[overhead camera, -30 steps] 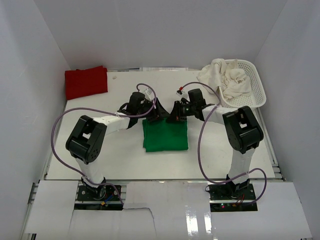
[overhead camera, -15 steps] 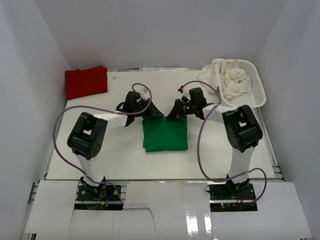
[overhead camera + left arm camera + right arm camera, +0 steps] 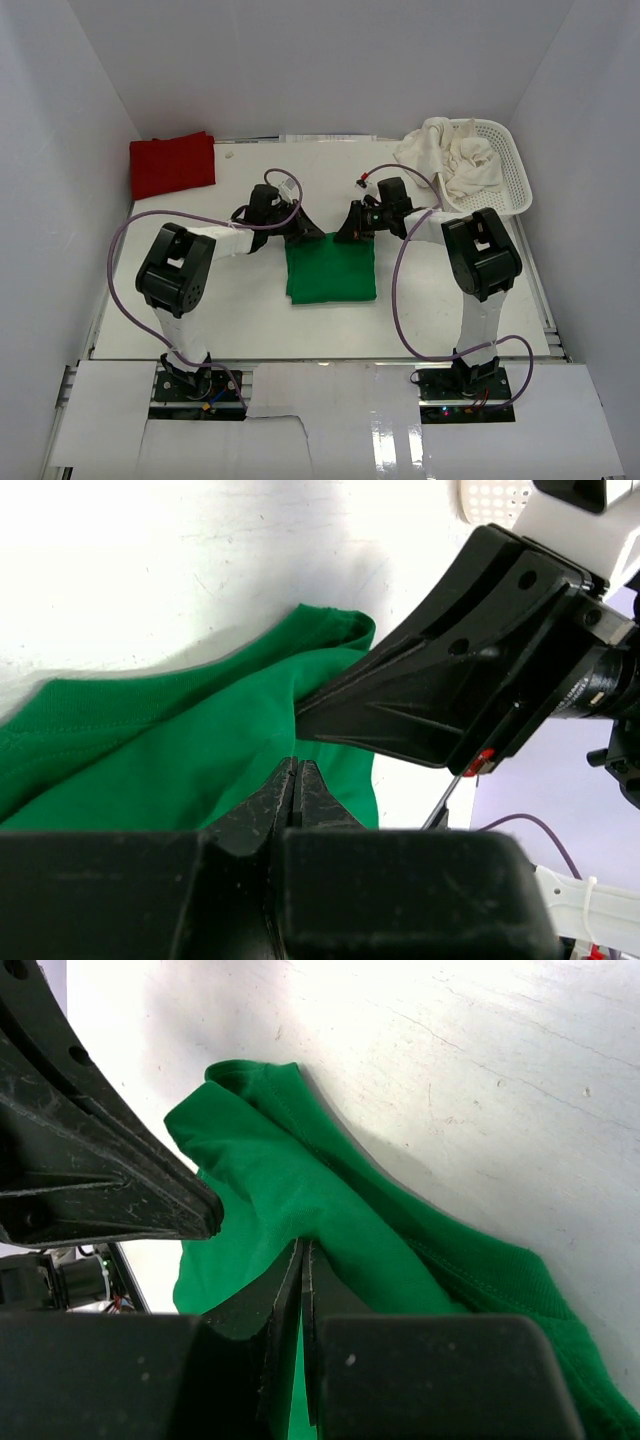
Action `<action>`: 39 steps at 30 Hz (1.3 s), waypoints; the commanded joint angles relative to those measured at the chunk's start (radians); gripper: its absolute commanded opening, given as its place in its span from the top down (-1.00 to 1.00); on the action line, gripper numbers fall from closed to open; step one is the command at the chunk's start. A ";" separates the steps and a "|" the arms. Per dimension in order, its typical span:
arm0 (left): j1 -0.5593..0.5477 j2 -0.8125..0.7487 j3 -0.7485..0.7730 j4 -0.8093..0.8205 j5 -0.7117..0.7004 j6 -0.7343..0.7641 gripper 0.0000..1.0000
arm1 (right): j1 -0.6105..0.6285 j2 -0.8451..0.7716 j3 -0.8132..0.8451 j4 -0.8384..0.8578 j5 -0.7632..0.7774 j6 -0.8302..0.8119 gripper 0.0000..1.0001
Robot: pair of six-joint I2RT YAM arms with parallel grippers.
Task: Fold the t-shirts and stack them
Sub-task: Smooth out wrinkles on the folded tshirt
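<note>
From above, the green t-shirt (image 3: 330, 268) is seen lying folded at the middle of the surface (image 3: 240, 315). At the left wrist, the left jaws are shown pinched shut on that shirt's raised edge. At the right wrist, the right jaws are likewise closed on it.

The top camera sits high above and behind the arm bases at 6 o'clock, looking down toward 12 over the whole desk (image 3: 250, 310). Each wrist camera sits close behind its own tool, very near the cloth. The left tool (image 3: 296, 770) faces about 3 o'clock, the right tool (image 3: 302, 1248) about 9. All three views share the 12 o'clock edge of the green t-shirt (image 3: 330, 270).
</note>
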 commanded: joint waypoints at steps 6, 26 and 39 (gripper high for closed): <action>-0.007 -0.060 -0.041 0.008 0.075 0.014 0.79 | -0.004 0.024 0.022 0.032 0.005 -0.018 0.85; -0.066 0.051 0.129 -0.196 -0.219 0.221 0.80 | -0.006 0.072 -0.024 0.122 0.027 -0.013 0.85; -0.065 0.022 0.177 -0.362 -0.532 0.293 0.81 | -0.006 0.064 -0.041 0.112 0.031 -0.038 0.85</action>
